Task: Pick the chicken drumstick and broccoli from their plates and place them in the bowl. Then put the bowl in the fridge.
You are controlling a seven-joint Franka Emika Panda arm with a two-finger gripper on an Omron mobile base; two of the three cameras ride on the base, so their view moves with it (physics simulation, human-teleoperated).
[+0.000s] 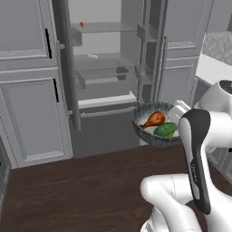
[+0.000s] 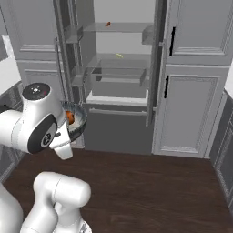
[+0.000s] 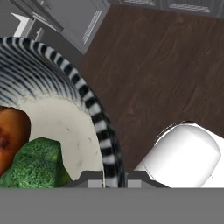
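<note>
My gripper is shut on the rim of the dark ribbed bowl, holding it in the air above the floor. Inside, on the pale speckled bottom, lie the orange-brown chicken drumstick and the green broccoli, side by side. From the left base view the bowl hangs in front of the open fridge, low and to its right, with the drumstick and broccoli in it. In the right base view my arm hides most of the bowl. The plates are out of view.
Both fridge doors stand wide open, showing glass shelves and a drawer. A small orange item and a pale one lie on the shelves. Grey cabinets flank the fridge. Dark wooden floor lies below; a counter sits right.
</note>
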